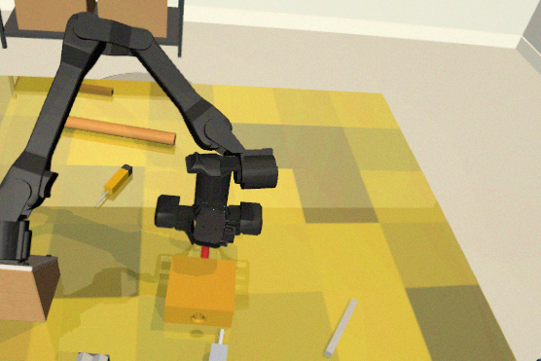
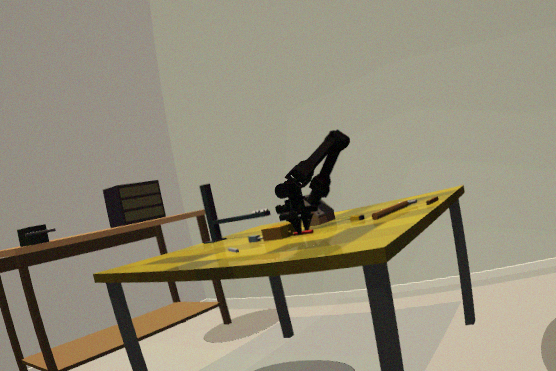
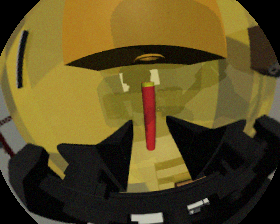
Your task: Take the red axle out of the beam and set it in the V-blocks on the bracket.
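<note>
Lower centre of the top view: orange beam (image 1: 201, 282) (image 2: 274, 232) (image 3: 143, 27) on yellow tabletop (image 1: 331, 256) (image 2: 345, 240) (image 3: 46, 85) | red axle (image 1: 205, 252) (image 2: 296, 233) (image 3: 149, 112): at the beam's upper side, I cannot tell whether fully out | black pincer (image 1: 206, 245) (image 2: 304, 231) (image 3: 149, 120): partly open, fingers either side of the axle

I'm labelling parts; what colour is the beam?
Orange, showing best in the top view.

The axle (image 1: 205, 252) (image 2: 303, 232) (image 3: 149, 120) is red, the beam (image 1: 201, 285) (image 2: 276, 232) (image 3: 143, 27) orange, the tabletop (image 1: 336, 256) (image 2: 340, 243) (image 3: 46, 110) patchwork yellow.
</note>
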`<state>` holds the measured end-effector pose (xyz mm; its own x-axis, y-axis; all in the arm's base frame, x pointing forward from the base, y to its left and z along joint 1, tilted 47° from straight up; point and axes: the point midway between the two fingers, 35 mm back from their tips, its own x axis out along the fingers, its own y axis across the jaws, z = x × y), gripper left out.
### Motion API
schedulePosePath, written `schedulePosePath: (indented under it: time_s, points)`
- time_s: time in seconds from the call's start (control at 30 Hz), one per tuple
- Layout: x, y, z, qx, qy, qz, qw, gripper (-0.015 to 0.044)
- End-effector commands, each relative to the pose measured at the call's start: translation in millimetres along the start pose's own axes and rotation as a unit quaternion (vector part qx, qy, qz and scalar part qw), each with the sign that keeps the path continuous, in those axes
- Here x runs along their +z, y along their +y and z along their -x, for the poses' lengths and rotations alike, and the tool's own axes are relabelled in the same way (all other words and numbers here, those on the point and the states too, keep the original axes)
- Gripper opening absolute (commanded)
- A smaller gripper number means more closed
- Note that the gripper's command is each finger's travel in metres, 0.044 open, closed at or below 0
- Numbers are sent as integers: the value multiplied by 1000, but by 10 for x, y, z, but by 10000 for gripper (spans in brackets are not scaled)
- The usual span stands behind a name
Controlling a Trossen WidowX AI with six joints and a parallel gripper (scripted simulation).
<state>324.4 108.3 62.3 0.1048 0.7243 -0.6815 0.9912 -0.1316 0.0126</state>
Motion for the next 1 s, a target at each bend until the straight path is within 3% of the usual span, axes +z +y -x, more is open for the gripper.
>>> schedulePosePath:
  time_s: [0.0, 0.1, 0.33, 0.5, 0.97]
  points:
    - [-1, 2, 2, 0, 0, 0, 1000, 125]
    - [-1, 2, 2, 0, 0, 0, 1000, 46]
    - [-1, 2, 2, 0, 0, 0, 1000, 0]
    - [9, 26, 97, 1, -2, 0, 1000, 0]
    - [58, 118, 915, 1, -9, -2, 1000, 0]
